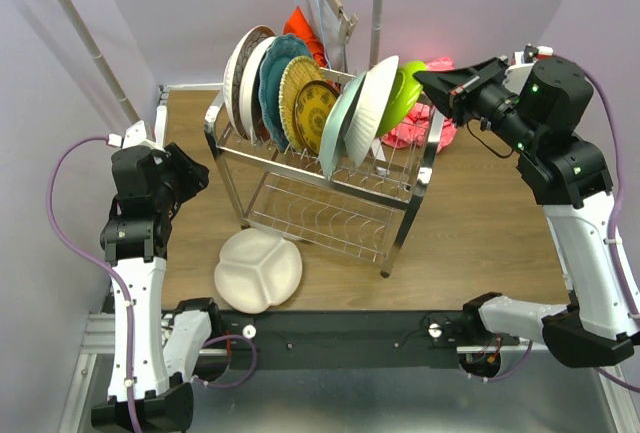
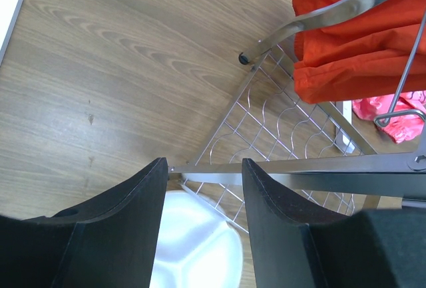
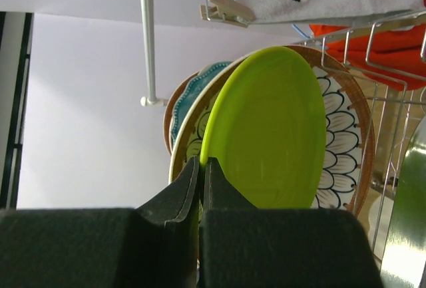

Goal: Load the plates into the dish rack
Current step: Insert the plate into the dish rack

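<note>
Overhead, the right hand (image 1: pixel 432 81) is holding the lime green plate (image 1: pixel 400 96) at the right end of the dish rack (image 1: pixel 320 215), and a white divided plate (image 1: pixel 258 270) is lying on the surface before the rack. Closer in, the left hand (image 2: pixel 204 168) is gaping apart beside the rack's corner. Lastly, the right hand's fingers (image 3: pixel 173 195) are clamping the green plate's rim.

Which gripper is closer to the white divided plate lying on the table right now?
Left. The left gripper hangs open just beyond the white divided plate, beside the dish rack. The right gripper is across the rack at its top tier, shut on the lime green plate.
</note>
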Controlling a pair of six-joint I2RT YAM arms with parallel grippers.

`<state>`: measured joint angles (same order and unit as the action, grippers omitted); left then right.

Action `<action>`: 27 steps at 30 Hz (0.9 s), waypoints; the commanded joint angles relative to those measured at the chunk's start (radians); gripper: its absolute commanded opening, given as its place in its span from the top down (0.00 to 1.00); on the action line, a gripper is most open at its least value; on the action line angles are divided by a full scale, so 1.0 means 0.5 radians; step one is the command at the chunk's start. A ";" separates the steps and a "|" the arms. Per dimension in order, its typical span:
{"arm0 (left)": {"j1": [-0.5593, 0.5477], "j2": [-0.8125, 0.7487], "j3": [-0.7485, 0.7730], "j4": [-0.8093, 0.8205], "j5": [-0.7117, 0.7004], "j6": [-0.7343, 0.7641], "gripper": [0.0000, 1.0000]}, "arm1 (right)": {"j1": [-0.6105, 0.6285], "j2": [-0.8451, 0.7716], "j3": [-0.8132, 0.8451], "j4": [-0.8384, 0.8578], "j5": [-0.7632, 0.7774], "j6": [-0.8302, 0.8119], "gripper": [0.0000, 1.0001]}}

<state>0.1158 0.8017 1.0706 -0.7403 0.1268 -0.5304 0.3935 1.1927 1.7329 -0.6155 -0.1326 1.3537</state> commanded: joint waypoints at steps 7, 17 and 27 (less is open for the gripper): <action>-0.001 -0.048 -0.030 0.020 -0.014 0.012 0.43 | 0.075 -0.005 0.059 -0.122 0.063 0.026 0.99; -0.005 -0.026 -0.021 0.026 -0.020 0.015 0.43 | 0.103 -0.029 0.029 -0.205 0.136 0.038 0.99; -0.005 -0.020 -0.018 0.036 -0.021 0.012 0.43 | 0.136 -0.014 0.050 -0.239 0.188 -0.029 0.99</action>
<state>0.1158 0.7944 1.0630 -0.7410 0.1265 -0.5308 0.4458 1.1969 1.7329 -0.7124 -0.0822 1.3525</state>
